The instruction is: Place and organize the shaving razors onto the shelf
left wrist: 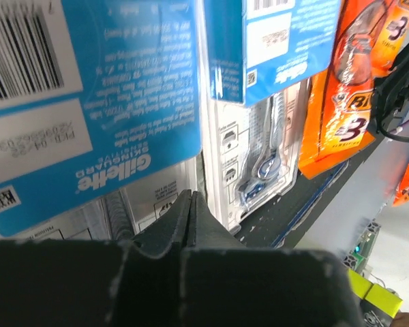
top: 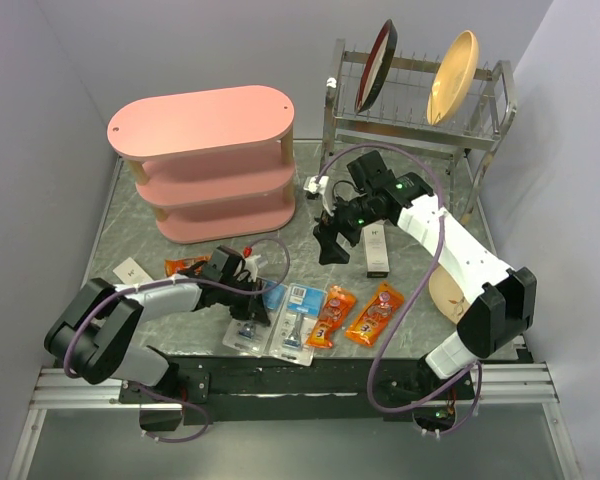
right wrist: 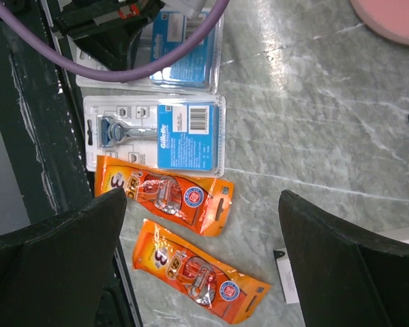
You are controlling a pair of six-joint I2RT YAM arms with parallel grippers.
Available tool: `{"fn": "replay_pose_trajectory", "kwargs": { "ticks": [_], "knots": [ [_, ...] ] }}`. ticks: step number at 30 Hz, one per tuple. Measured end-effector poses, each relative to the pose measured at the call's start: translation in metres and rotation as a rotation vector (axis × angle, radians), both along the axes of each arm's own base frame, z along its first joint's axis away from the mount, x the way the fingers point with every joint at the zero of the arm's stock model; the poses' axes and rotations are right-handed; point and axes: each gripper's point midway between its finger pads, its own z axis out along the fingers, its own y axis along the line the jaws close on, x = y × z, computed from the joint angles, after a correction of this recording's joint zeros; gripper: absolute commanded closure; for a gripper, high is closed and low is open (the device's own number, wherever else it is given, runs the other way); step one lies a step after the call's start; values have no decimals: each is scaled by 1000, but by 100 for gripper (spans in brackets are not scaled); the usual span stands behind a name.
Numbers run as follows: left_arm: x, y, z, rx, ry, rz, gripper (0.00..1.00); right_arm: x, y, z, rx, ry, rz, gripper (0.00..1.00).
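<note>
Two shaving razors in clear blister packs with blue cards lie side by side at the near middle of the table: the left pack (top: pixel 246 335) (left wrist: pixel 88 102) and the right pack (top: pixel 298 322) (left wrist: pixel 259 136) (right wrist: pixel 157 133). My left gripper (top: pixel 252 303) (left wrist: pixel 191 197) is down over the left pack, its jaws pressed together on that pack's right edge. My right gripper (top: pixel 332 243) (right wrist: pixel 201 266) hangs wide open above the table near the orange packets, holding nothing. The pink three-tier shelf (top: pixel 210 160) stands at the back left.
Two orange razor packets (top: pixel 333 315) (top: pixel 373 313) lie right of the blister packs; a third (top: pixel 185 265) lies behind my left arm. A white-and-black box (top: pixel 377 250) lies by the right gripper. A metal dish rack (top: pixel 420 125) with plates stands back right.
</note>
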Motion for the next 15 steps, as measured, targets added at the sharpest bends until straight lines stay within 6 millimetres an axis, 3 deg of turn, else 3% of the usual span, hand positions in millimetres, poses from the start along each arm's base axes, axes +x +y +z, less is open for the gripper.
{"fn": "replay_pose_trajectory", "kwargs": {
  "ticks": [3, 4, 6, 7, 10, 15],
  "knots": [
    [5, -3, 4, -12, -24, -6, 98, -2, -1, -5, -4, 17, -8, 0],
    [7, -5, 6, -17, -31, -8, 88, -2, -1, -6, -5, 20, -12, 0],
    [17, -11, 15, -33, -63, -18, 82, -1, -1, -7, -7, 24, -21, 0],
    [24, -15, 22, -44, -85, -23, 68, 0, -2, -8, -11, 24, -30, 0],
    [42, -27, 42, -80, -158, -38, 47, 2, -7, -18, -41, 17, -37, 0],
    [59, -22, 60, -74, -232, -17, 25, -9, -32, -66, -171, -10, 54, 0]
  ]
}}
